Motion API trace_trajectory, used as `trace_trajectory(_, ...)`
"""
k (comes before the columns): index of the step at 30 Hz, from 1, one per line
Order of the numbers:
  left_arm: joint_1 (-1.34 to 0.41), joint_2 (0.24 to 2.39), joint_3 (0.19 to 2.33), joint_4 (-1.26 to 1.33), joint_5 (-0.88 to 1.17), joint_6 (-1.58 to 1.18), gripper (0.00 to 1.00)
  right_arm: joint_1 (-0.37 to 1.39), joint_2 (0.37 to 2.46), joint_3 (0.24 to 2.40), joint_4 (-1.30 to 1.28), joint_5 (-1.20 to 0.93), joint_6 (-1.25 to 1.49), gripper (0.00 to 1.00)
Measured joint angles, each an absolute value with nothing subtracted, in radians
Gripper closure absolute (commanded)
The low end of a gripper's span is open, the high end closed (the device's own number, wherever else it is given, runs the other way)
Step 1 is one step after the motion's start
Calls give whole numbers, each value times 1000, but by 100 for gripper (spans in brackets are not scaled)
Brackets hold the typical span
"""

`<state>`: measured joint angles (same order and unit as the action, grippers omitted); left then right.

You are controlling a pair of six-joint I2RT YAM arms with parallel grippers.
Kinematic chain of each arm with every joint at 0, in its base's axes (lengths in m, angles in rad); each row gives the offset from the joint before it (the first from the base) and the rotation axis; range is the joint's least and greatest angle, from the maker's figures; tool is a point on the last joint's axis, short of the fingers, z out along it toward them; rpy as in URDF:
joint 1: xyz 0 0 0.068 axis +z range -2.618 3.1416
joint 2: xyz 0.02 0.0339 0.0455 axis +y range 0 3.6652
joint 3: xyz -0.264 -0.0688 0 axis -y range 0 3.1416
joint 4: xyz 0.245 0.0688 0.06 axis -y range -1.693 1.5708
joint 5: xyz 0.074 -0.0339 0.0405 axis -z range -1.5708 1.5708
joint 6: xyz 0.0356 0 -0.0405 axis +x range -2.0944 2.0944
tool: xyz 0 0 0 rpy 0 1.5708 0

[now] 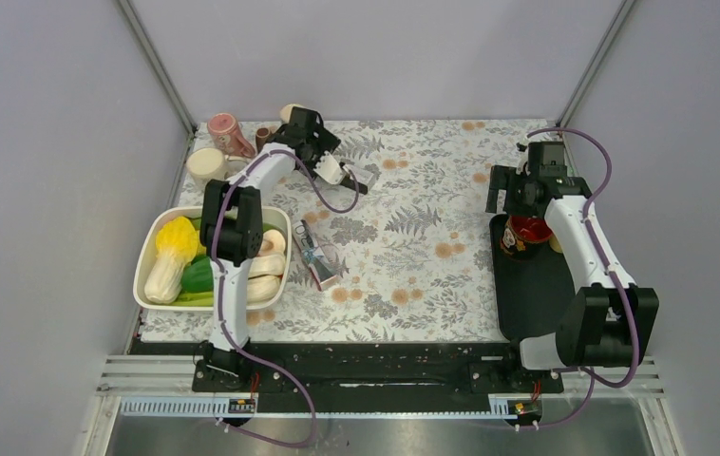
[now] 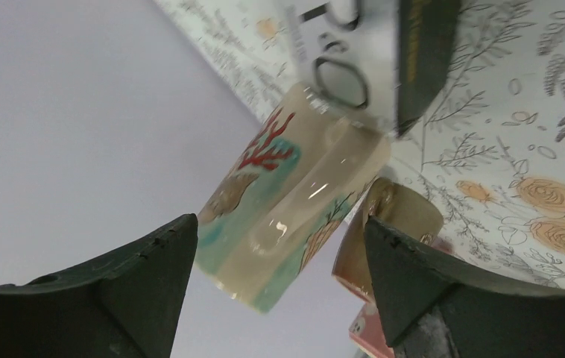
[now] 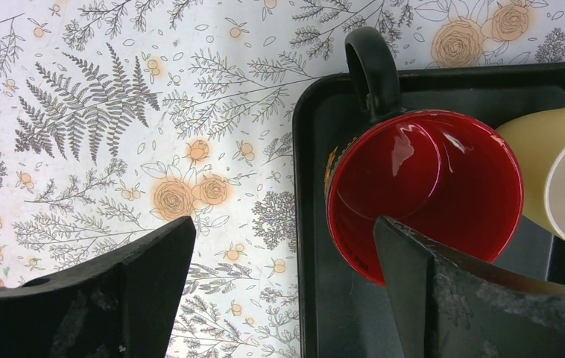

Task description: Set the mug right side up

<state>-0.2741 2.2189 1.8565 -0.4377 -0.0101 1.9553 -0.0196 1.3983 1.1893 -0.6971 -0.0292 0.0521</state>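
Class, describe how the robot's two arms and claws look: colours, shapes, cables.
Both the left arm and right arm have white links, black joints and a purple cable. The left claw and right claw each have two black, wedge-shaped fingers.

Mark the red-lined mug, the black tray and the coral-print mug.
red-lined mug [image 3: 425,186]: right wrist view, on its red inside.
black tray [image 3: 332,306]: right wrist view, on bare floor below the mug.
coral-print mug [image 2: 264,145]: left wrist view, on the red coral print.
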Motion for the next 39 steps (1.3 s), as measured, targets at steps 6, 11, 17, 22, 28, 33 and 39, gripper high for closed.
trace_trajectory(6,-270,2302,1880,-468,-12,2039,43,-20,1398,1185,-691,-51,52,1)
trace_trajectory(11,-271,2373,1903,-409,-35,2065,55,-20,1398,1185,-688,-75,52,1)
trace_trajectory(17,-270,2417,1963,-392,-62,2083,71,-20,1388,1184,-676,-81,51,1)
trace_trajectory(22,-268,2420,1972,-342,-101,2094,78,-20,1381,1183,-672,-99,51,1)
trace_trajectory(28,-269,2429,1982,-337,-127,2094,100,-20,1367,1182,-667,-100,50,0)
trace_trajectory(33,-269,2429,1963,-291,-122,2091,100,-20,1357,1177,-659,-107,50,0)
trace_trajectory(39,-277,2428,1917,-144,-100,2007,100,-20,1353,1175,-655,-123,50,1)
